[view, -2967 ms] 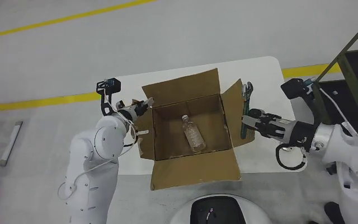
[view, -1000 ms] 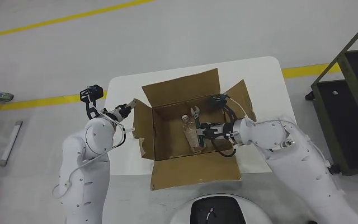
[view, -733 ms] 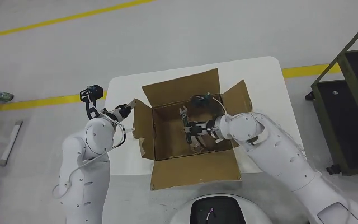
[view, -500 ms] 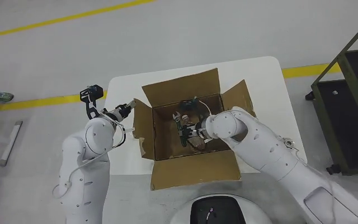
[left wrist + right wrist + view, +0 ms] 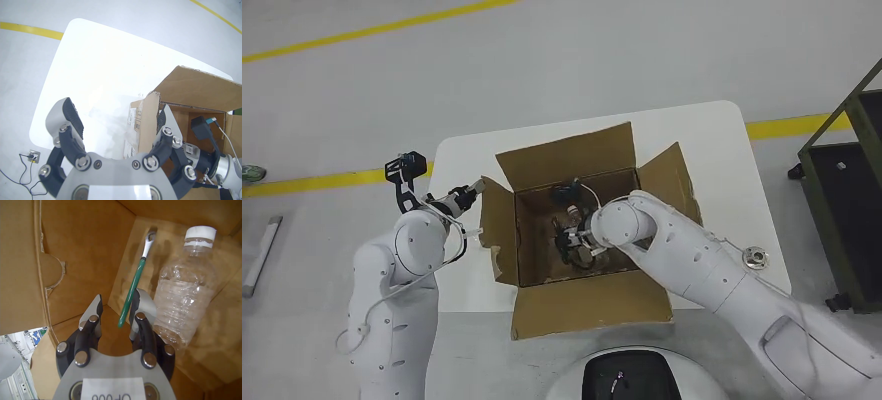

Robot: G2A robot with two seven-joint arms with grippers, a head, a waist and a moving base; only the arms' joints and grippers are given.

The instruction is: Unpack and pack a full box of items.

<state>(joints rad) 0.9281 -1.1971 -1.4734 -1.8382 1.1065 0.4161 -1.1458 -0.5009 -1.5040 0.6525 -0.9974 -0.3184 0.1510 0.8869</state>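
An open cardboard box (image 5: 562,160) stands in the middle of the white table. My right gripper (image 5: 564,243) is down inside it, near the left wall. Its fingers are open (image 5: 118,298), and a green-handled wrench (image 5: 135,281) slants between them with its steel head on the box floor. The handle runs close along one finger (image 5: 143,302). A clear plastic bottle (image 5: 181,294) with a white cap lies beside the wrench on the floor. My left gripper (image 5: 475,188) hangs open (image 5: 115,113) over the table just outside the box's left flap (image 5: 149,121), holding nothing.
All the box's flaps are folded outward; the front flap (image 5: 592,300) hangs toward me. Bare table (image 5: 712,140) shows to the right of the box and behind it. A dark metal rack (image 5: 852,150) stands off the table at the right edge.
My right arm carried the wrench from over the right flap into the box, down beside the bottle, and its fingers have opened. The left gripper drew back a little from the left flap.
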